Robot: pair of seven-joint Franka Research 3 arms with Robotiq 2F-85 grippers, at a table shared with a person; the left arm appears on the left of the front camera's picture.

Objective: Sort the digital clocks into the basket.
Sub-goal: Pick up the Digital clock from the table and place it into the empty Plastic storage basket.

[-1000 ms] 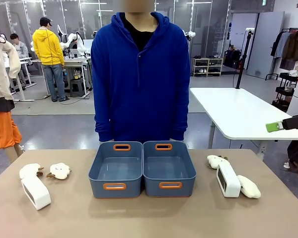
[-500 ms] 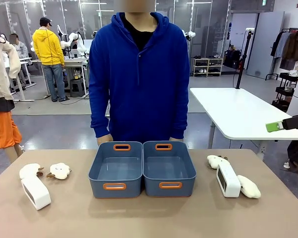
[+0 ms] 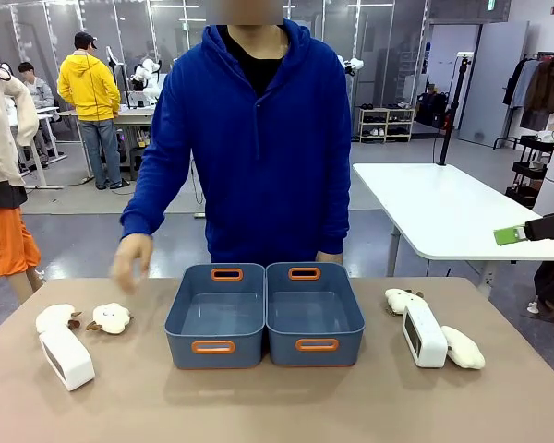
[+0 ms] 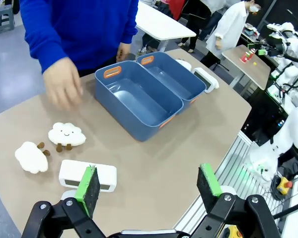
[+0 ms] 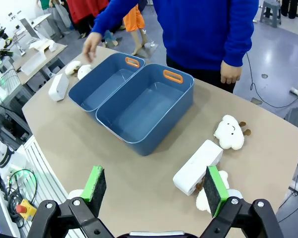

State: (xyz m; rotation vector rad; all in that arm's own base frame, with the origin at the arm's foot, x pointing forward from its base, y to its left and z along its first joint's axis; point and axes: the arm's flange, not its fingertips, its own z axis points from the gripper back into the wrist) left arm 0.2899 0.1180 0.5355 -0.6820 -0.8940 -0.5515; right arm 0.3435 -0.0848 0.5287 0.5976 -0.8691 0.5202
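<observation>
— What sits on the tan bench (image 3: 277,411)?
— Mid-bench, the left basket (image 3: 216,316) and right basket (image 3: 314,314), touching side by side.
— And the ends?
— Left end: the left clock (image 3: 66,357) against one cloud plush (image 3: 55,318), another plush (image 3: 112,317) just beside; right end: the right clock (image 3: 424,334) between the far plush (image 3: 403,300) and near plush (image 3: 463,348).

Bright even overhead light; person's hand (image 3: 131,261) motion-blurred; wrist views fisheye-warped.

one basket (image 3: 245,354) and its twin (image 3: 286,354) are blue-grey with orange-rimmed handle slots. the nine o'clock digital clock (image 3: 65,355) and the three o'clock digital clock (image 3: 423,337) are white with dark screens. the plush clouds (image 3: 111,317) are white with brown feet. the tabletop (image 3: 277,406) is tan, the person's hoodie (image 3: 258,138) blue.
</observation>
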